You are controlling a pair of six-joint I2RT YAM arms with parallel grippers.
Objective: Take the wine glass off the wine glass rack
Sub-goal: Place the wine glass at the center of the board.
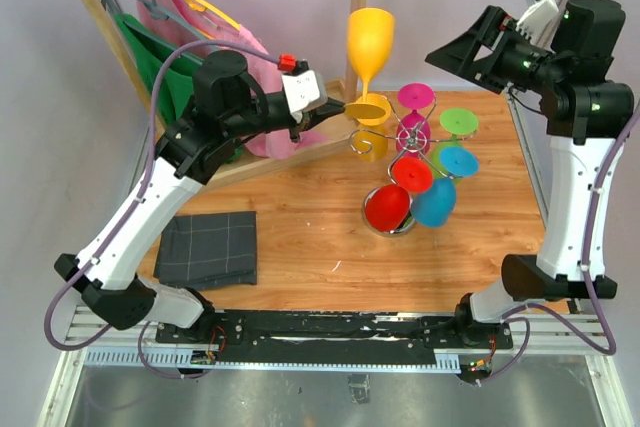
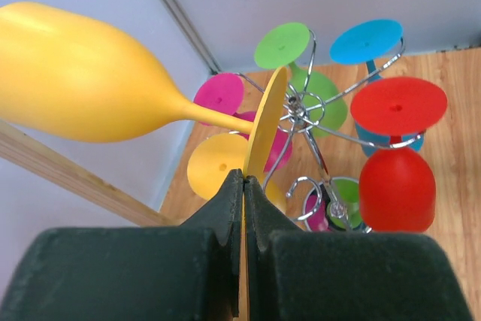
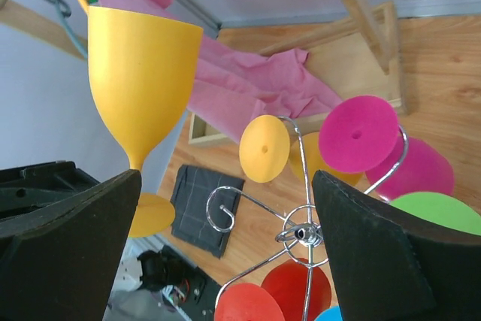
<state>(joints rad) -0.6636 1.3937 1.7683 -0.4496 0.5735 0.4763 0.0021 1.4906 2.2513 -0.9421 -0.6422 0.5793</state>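
Yellow at upper centre of the overhead frame: wine glass (image 1: 370,37), upright, bowl up, clear of the chrome rack (image 1: 412,135) and just left of its hooks. Grips it by the flat foot only, left jaws shut edge-on across that disc, presumably for want of any other thin, firm edge reachable from the hook side. Leaves stem and bowl free above the pinch, so risks tipping with any roll of the wrist. Holds the right jaws spread wide at upper right of the frame, gripping nothing, apart from the rack, seemingly parked out of the way. Shows other glasses (image 1: 387,207), yellow, pink, green, blue and red, hanging bowl-down from the hooks at centre right of the counter (image 1: 300,237). Counts the removal as done in effect; calls next for a steady spot to set the glass down.
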